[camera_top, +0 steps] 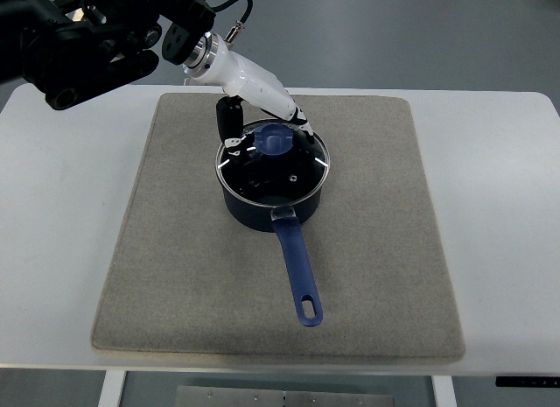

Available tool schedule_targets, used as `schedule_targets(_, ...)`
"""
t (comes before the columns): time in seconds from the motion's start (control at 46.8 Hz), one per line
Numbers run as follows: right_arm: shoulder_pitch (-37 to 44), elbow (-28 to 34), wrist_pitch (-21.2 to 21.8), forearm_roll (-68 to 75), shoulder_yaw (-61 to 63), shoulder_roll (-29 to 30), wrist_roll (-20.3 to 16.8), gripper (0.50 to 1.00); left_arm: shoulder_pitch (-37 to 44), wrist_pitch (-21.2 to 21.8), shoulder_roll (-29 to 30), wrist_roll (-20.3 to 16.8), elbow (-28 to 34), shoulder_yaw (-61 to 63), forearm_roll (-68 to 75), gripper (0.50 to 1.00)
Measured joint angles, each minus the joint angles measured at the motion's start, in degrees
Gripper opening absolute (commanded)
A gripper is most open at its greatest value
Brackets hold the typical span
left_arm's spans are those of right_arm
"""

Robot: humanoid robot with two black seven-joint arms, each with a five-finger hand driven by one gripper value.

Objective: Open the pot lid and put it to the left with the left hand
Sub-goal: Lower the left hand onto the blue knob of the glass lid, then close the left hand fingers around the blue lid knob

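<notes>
Grey felt mat (175, 276) is lying on the white table (52, 249) and serving as the landmark for this entry. Off the mat's far-left corner, the black left arm (83, 39) is entering from the picture's left edge and reaching over the mat's far edge. Its white left hand (262, 118) is hanging above the far-centre part of the mat, over the far rim of the pot. The fingers (229, 127) are curling down around the blue knob (275, 141); whether they are actually gripping the knob or only bracketing it cannot be told from this view. The glass pot lid (302, 175) is sitting on the dark blue pot (254, 216), which is standing slightly beyond the mat's centre. The pot's long blue handle (297, 271) is pointing toward the mat's near edge, angled a little right, with its tip held up above the mat. Bare mat is showing to the left and right of the pot. Right hand is not appearing anywhere.
</notes>
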Motion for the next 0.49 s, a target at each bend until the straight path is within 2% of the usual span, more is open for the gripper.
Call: schedule_targets(0.492,0.0,0.0,0.0,0.0,0.0,0.0,0.0,0.915,0.4,0.0,0.0,0.0,0.0,0.2,0.2,0.988)
